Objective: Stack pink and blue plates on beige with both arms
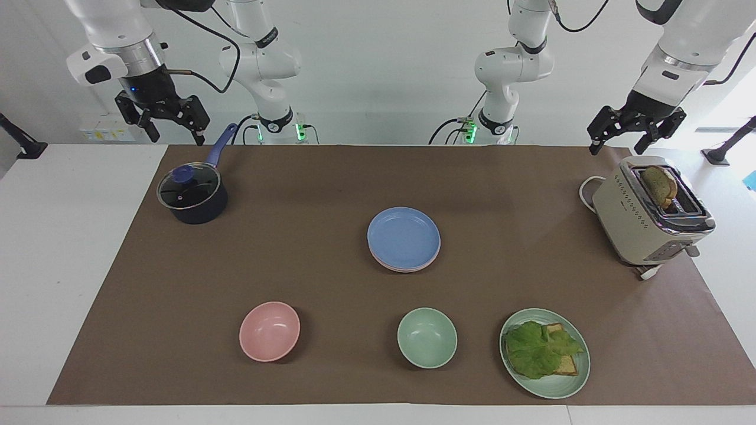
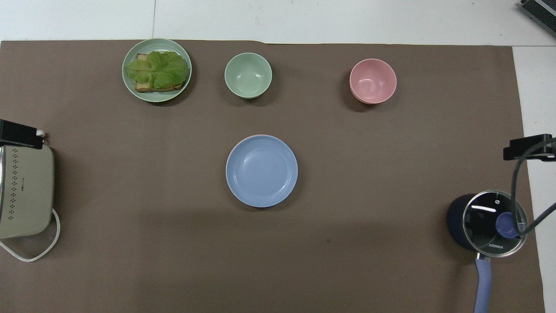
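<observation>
The blue plate (image 1: 404, 236) (image 2: 262, 170) lies on top of a stack at the middle of the brown mat. A thin rim of the pink plate (image 1: 406, 269) shows just beneath it. The beige plate is hidden. My right gripper (image 1: 171, 133) hangs open and empty, raised over the right arm's end of the table, on the pot's side away from its handle. My left gripper (image 1: 619, 140) waits open and empty above the toaster. Both grippers are well apart from the stack.
A dark pot (image 1: 192, 198) with a glass lid stands toward the right arm's end. A beige toaster (image 1: 647, 218) holding a bread slice stands toward the left arm's end. Farthest from the robots are a pink bowl (image 1: 269, 330), a green bowl (image 1: 427, 337) and a green plate (image 1: 555, 386) with lettuce on toast.
</observation>
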`<state>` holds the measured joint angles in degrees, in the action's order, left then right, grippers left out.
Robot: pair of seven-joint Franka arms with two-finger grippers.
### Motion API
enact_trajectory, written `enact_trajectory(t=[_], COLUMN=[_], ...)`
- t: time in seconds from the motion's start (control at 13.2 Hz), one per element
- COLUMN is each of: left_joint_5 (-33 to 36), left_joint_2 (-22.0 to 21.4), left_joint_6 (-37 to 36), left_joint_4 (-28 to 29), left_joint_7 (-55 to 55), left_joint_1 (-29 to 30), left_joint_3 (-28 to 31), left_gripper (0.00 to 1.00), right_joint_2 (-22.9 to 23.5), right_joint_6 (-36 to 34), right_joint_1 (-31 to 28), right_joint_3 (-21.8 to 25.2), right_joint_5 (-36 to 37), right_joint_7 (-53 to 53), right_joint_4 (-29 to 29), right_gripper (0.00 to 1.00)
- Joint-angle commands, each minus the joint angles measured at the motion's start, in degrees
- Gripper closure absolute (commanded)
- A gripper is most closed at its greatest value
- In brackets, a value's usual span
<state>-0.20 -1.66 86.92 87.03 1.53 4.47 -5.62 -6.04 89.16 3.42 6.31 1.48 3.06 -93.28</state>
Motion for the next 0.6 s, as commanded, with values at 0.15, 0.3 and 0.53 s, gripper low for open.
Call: enact_trajectory(t=[0.15, 0.3, 0.53], left_joint_5=[0.7, 0.7, 0.7], left_joint_2=[-0.7, -0.7, -0.7], left_joint_6=[-0.8, -0.9, -0.8], left_joint_4=[0.2, 0.2, 0.2], left_joint_7=[0.0, 0.0, 0.0], left_joint_1=[0.3, 0.3, 0.3], left_joint_3=[-0.2, -0.2, -0.2], left_gripper=[0.00, 0.00, 0.00], right_joint_2=[-0.9, -0.9, -0.6], right_joint_6=[-0.7, -0.7, -0.8], right_joint_1=[0.1, 0.1, 0.1], right_joint_3=[-0.6, -0.7, -0.7], right_joint_5=[-0.2, -0.3, -0.3], right_joint_7=[-5.8, -4.2, -4.0], right_joint_4=[-1.6, -1.6, -1.1], right_gripper=[0.00, 0.00, 0.00])
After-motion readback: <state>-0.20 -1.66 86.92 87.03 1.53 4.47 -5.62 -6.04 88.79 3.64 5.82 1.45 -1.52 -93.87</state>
